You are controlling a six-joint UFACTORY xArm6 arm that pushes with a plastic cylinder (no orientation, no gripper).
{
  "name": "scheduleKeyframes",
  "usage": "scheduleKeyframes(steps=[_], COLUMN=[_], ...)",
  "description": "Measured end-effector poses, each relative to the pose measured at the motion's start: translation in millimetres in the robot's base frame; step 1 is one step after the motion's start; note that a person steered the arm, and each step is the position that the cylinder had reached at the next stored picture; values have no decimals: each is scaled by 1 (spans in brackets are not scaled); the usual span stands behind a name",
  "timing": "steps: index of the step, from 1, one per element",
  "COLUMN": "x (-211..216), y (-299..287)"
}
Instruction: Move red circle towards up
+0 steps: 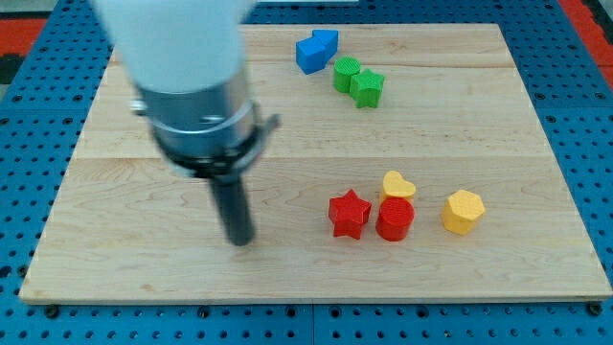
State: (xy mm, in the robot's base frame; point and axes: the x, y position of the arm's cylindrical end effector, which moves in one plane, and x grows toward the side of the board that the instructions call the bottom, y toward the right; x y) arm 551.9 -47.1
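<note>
Red and cylindrical, the red circle [395, 219] sits in the lower right part of the frame on the pale wooden board [144, 278]. It touches the red star [349, 214] on its left and the yellow heart [397, 185] just above it. A yellow hexagon [463, 211] lies near it on the right, apart from it.

My tip [239, 240] rests on the board in the lower left-centre of the frame, at about the same height in the picture as the red circle and well apart from it toward the view's left. The red star stands between my tip and the red circle. My tip touches no block. The rod carries no jaws, so it holds nothing; its blurred white and grey housing [192, 86] fills the upper left of the frame.

At the view's top, two blue blocks [316, 50] sit pressed together, their exact shapes hard to make out. Just to their lower right, two green blocks [357, 80] touch each other, the right one looking star-like. Both pairs lie well apart from the red circle.

Blue pegboard [584, 57] surrounds the board.
</note>
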Motion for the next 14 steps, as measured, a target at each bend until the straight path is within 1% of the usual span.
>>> scheduleKeyframes(steps=[1, 4, 5, 6, 8, 9, 10, 11, 13, 14], x=[0, 8, 6, -30, -58, -98, -120, -131, -127, -133], y=[74, 187, 195, 195, 205, 202, 202, 202, 194, 202])
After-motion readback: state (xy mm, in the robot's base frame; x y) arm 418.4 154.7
